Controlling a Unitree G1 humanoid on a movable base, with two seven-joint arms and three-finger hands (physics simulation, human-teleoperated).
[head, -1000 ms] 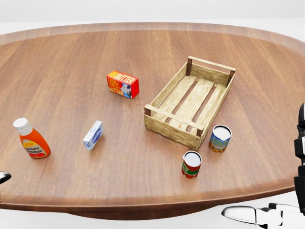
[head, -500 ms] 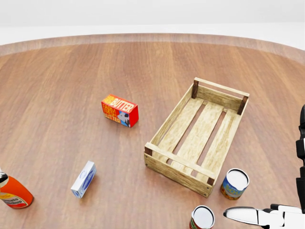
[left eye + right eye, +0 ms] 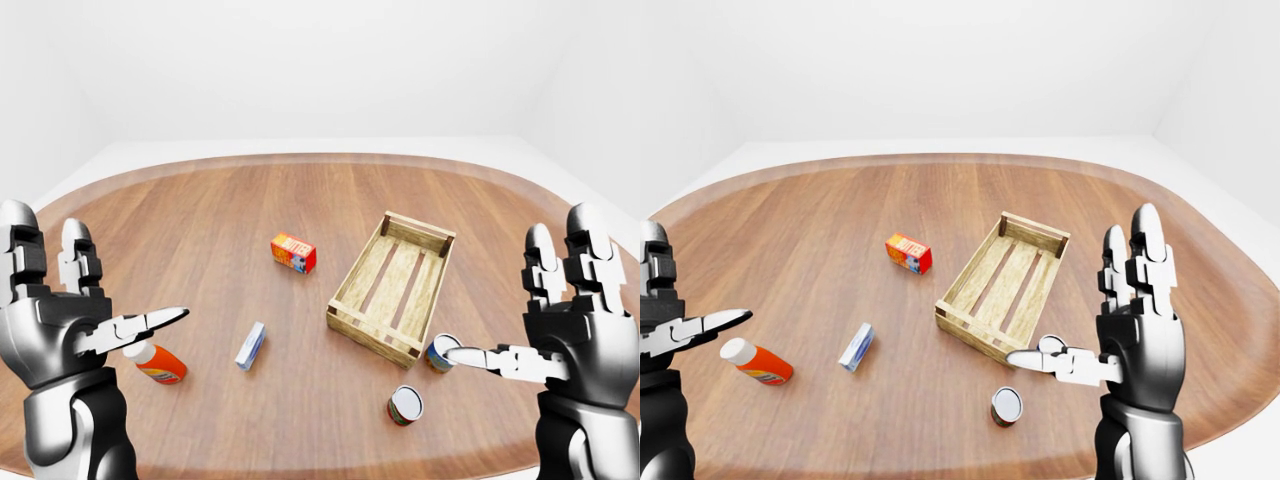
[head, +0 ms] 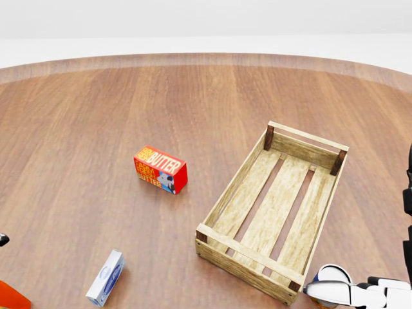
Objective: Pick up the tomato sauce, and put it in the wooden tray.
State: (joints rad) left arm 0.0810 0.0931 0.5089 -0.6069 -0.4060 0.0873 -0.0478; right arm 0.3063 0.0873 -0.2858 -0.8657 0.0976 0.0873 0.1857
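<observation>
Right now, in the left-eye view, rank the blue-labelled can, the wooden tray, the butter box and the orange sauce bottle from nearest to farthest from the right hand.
1. Blue-labelled can, just left of the right hand.
2. Wooden tray, up and left of the can.
3. Butter box, mid-table.
4. Orange sauce bottle, far left, by the left hand.
</observation>
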